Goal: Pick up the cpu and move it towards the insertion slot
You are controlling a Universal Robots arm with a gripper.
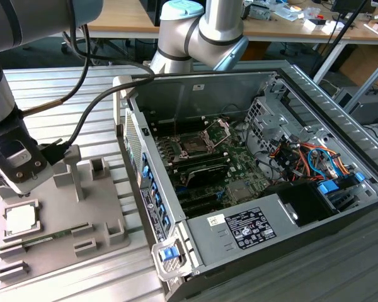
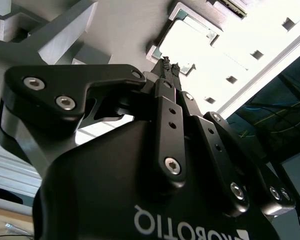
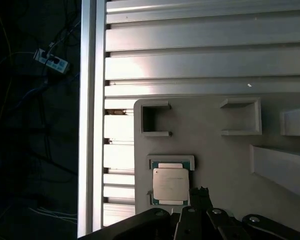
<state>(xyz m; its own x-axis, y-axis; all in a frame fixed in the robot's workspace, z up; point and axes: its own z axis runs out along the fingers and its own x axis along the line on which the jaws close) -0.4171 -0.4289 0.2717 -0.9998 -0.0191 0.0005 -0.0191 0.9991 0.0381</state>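
The cpu [image 3: 170,186] lies in its recess on the fixture [image 3: 215,155], near the table [image 3: 200,65] edge and well apart from the slot [image 1: 194,143]. The gripper [image 3: 198,192] hovers beside it with its fingers [image 2: 165,115] closed and empty. They should open, centre over the cpu, and descend squarely.

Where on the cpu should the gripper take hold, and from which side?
Pinch the cpu by two opposite edges, straight down from above. It lies flat, metal top up, in a pocket of the grey tray, so probably only its thin rim can be gripped.
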